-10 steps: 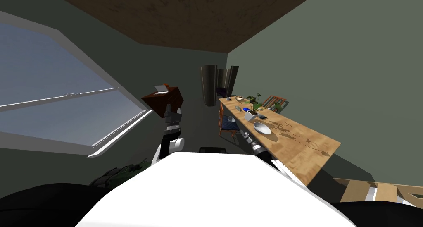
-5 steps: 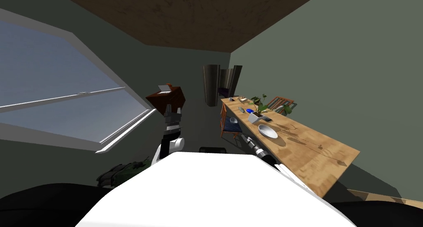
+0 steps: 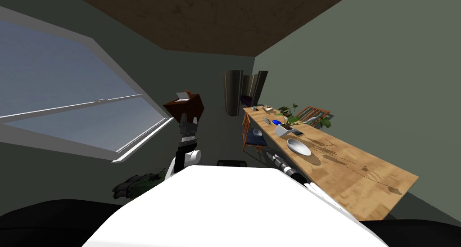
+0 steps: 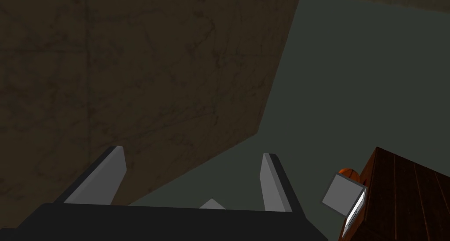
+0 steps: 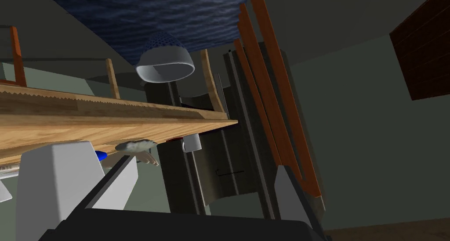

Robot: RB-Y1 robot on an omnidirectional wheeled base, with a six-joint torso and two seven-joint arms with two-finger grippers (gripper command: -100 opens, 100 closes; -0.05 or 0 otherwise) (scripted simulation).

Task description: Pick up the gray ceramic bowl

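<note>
Head: shallow pale grey bowl (image 3: pixel 298 146) on long wooden table (image 3: pixel 360 177), near white planter (image 3: pixel 282 129); right gripper (image 3: pixel 271 156) short of it | Left wrist: left gripper (image 4: pixel 192 151) spread, empty | Right wrist: blades (image 5: pixel 117 181) spread; small grey bowl (image 5: pixel 165 65) on blue chair seat (image 5: pixel 154 14) possibly the target; pinch rim from above.

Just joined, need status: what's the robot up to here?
Nothing is held. Left gripper is open and idle, raised. Right gripper, also open, sits low beside the edge of the wooden table. A pale shallow bowl rests on that table near the right arm; a smaller bowl sits on a blue chair seat.
</note>
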